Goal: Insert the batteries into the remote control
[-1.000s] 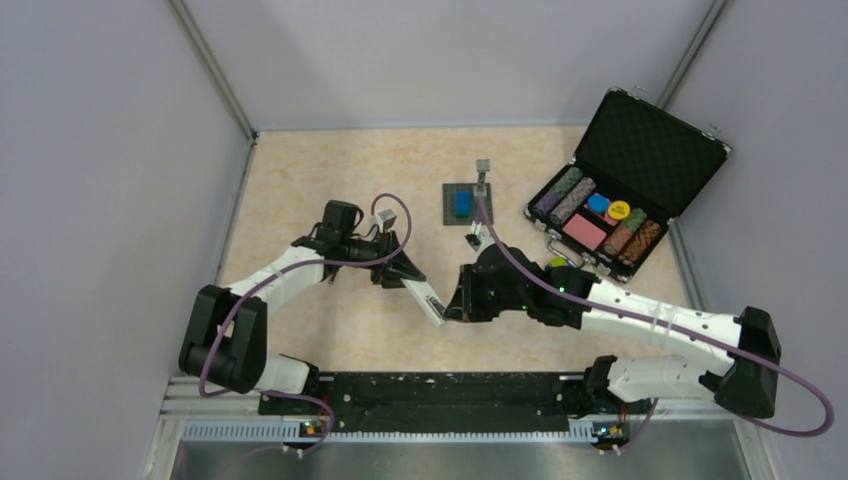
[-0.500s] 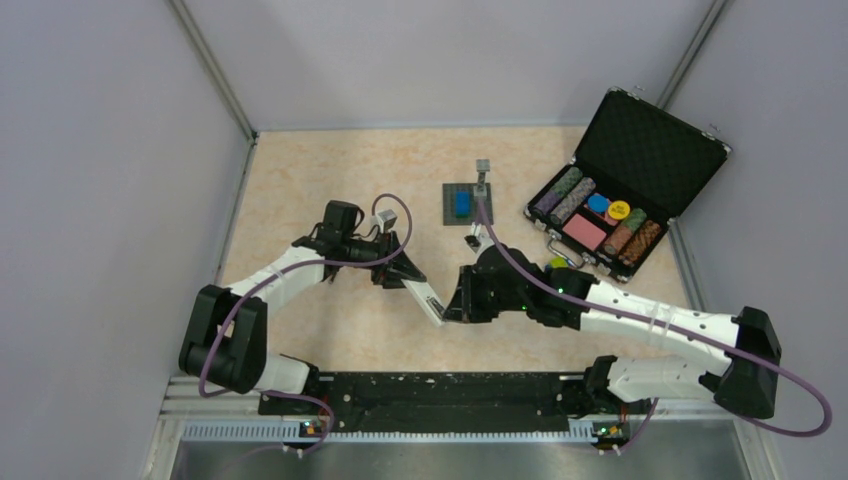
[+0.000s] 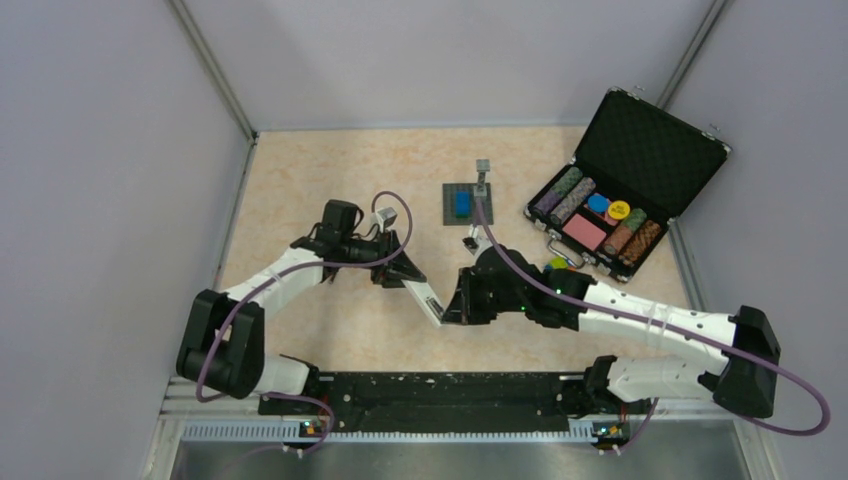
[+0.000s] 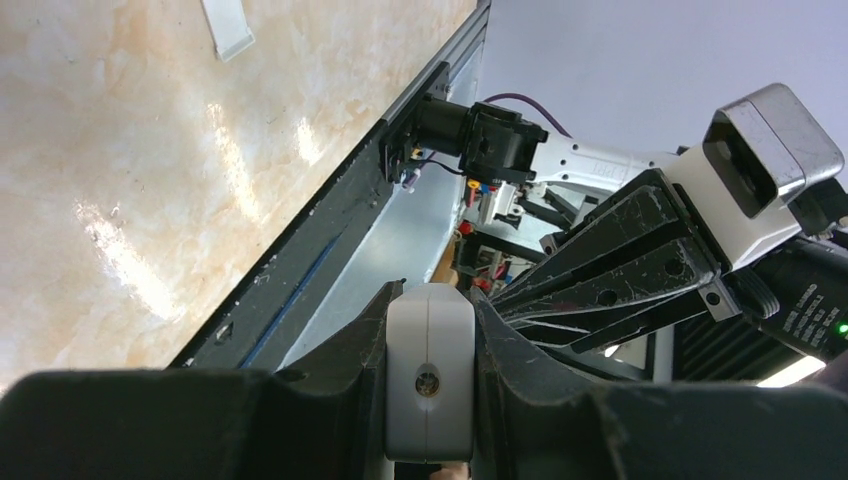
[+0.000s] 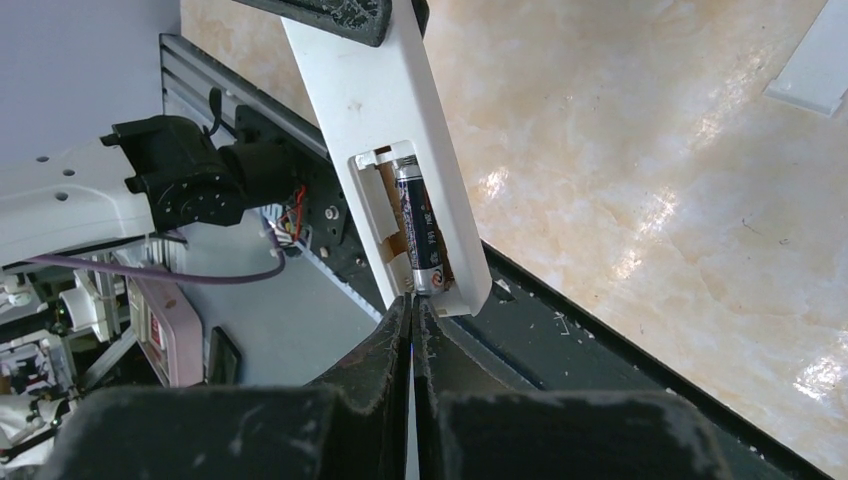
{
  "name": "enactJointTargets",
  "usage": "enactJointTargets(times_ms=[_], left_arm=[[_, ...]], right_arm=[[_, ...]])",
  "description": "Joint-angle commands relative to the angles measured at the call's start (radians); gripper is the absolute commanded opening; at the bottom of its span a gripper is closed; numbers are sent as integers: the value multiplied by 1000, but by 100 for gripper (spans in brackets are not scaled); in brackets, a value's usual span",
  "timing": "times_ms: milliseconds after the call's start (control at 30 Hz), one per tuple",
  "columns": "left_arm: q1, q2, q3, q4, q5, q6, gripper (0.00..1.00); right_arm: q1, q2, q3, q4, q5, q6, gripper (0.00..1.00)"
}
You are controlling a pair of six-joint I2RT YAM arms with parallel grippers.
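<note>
The right tool [image 5: 412, 305] has just pinched fully shut on nothing, its tips at the end of the battery [image 5: 420, 232], which lies in the recess of the remote control [image 5: 365, 100] clamped by the part-open left tool [image 4: 430, 395], so one cell looks seated.

No text can be read anywhere. The battery [image 5: 420, 235] in the remote [image 5: 370, 100] carries print along its wrap, too small to make out. A label [image 4: 805, 308] with pale lettering sits on a black housing [image 4: 765, 330], but it is blurred beyond reading.
</note>
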State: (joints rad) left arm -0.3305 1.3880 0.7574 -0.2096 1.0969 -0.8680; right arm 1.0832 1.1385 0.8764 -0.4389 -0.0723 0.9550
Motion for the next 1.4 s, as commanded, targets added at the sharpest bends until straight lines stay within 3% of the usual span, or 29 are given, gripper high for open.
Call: enactJointTargets(times_ms=[0, 333, 967, 1133, 1367], left_arm=[[-22, -64, 23, 12, 66, 46, 0], [-54, -110, 46, -52, 100, 170, 0], [-84, -167, 52, -67, 99, 227, 0], [-84, -153, 71, -130, 40, 280, 0], [-65, -177, 137, -286, -183, 407, 0]], right_arm=[[-13, 16, -4, 62, 9, 1, 0], [-36, 37, 4, 64, -4, -33, 0], [-48, 80, -1, 106, -50, -24, 0], [-48, 27, 4, 125, -58, -39, 0], [-48, -124, 40, 107, 2, -96, 3]])
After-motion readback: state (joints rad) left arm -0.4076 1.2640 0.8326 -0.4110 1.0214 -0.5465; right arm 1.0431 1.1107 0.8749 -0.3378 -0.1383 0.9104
